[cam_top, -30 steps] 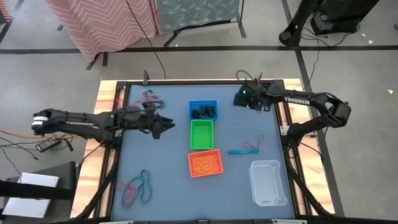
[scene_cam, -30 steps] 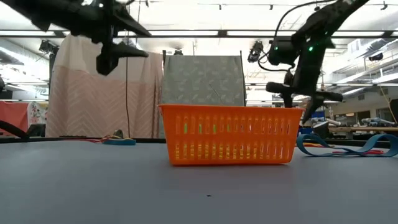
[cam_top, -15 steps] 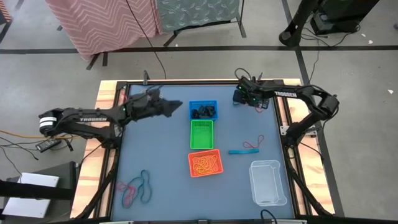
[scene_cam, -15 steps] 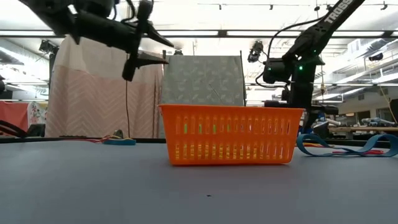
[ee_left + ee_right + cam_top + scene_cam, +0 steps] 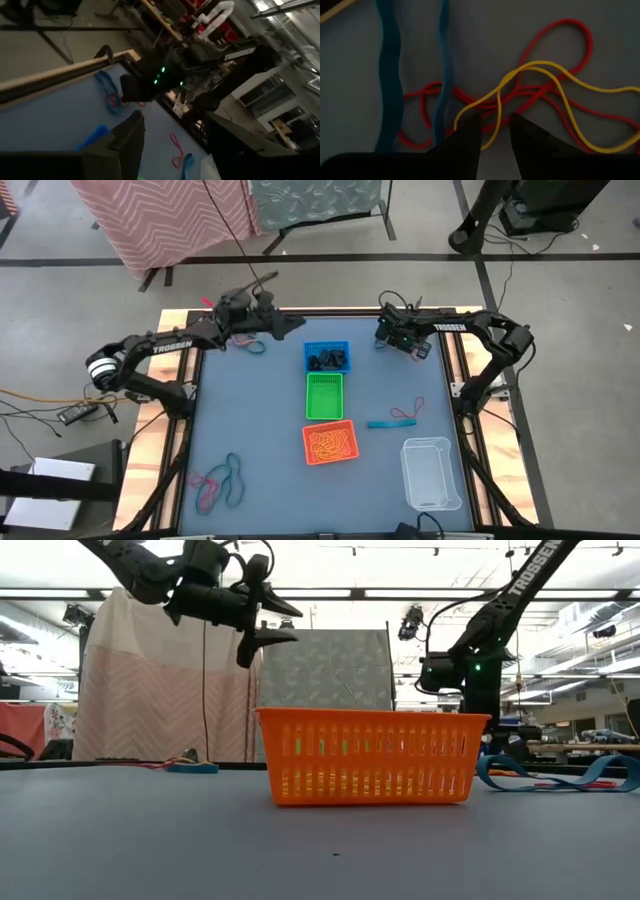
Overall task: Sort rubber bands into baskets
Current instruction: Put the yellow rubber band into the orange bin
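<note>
High view: we see the left end effector [image 5: 290, 327], spread wide and empty, has swung up beside the blue basket [image 5: 327, 357]. Right wrist view: the right end effector [image 5: 495, 131] is narrowing around a yellow band [image 5: 545, 75] among red bands [image 5: 530, 95], a pick we judge imminent.

High view: overhead, straight down, whole table [image 5: 260, 430] in shot, far off; low view: at tabletop height, level across into the room, orange basket [image 5: 370, 755] close in front; same basket [image 5: 329, 442] shows from above too; left wrist cam: raised, looks across the far table end toward the right arm [image 5: 165, 75]; right wrist cam: v. close, facing down at the surface, tangled rubber bands [image 5: 530, 95] fill the frame, own fingertips [image 5: 470, 132] at edge.
</note>
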Available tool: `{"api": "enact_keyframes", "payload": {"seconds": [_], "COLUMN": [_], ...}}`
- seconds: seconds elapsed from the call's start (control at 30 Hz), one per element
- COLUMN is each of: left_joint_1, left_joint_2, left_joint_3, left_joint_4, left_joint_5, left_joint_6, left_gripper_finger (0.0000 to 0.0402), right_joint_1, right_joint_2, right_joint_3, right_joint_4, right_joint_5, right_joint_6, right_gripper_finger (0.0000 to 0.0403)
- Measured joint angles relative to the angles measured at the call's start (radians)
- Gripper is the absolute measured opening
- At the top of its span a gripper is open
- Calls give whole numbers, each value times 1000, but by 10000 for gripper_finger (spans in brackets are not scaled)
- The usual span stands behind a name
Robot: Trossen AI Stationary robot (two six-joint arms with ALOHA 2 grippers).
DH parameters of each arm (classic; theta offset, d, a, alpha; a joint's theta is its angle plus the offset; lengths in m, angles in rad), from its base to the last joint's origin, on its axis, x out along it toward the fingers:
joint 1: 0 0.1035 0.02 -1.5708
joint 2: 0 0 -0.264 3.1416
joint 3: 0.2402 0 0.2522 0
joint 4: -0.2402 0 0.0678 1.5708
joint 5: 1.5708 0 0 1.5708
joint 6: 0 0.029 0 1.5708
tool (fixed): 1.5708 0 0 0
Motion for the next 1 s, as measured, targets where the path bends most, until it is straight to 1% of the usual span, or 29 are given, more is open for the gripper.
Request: {"api": "enact_keyframes", "payload": {"seconds": [0.13, 0.23, 0.3, 0.43, 0.47, 0.6, 0.77, 0.9, 1.0], "left_joint_1": [63, 107, 135, 178, 188, 218, 231, 231, 231], "left_joint_2": [0, 0, -1, -1, -1, -1, -1, -1, -1], "left_joint_3": [23, 34, 35, 35, 35, 35, 35, 35, 35], "left_joint_4": [1, 1, 2, 3, 3, 2, 2, 2, 1], "left_joint_5": [86, 137, 147, 147, 147, 176, 183, 185, 185], "left_joint_6": [25, 28, 28, 28, 28, 28, 28, 59, 76], "left_gripper_finger": [207, 207, 207, 207, 207, 207, 207, 207, 207], "right_joint_1": [21, 37, 52, 80, 86, 119, 152, 196, 256], "right_joint_2": [-3, -24, -42, -73, -79, -135, -231, -329, -405], "right_joint_3": [0, -4, -5, -5, -5, -5, -5, -5, -5], "right_joint_4": [-12, -22, -26, -30, -31, -46, -121, -114, -67], "right_joint_5": [17, -14, -31, -21, -15, 11, 66, 60, 18], "right_joint_6": [71, 91, 102, 102, 101, 92, 21, -60, -132], "right_gripper_finger": [113, 101, 79, 21, 12, 14, 7, 6, 5]}}
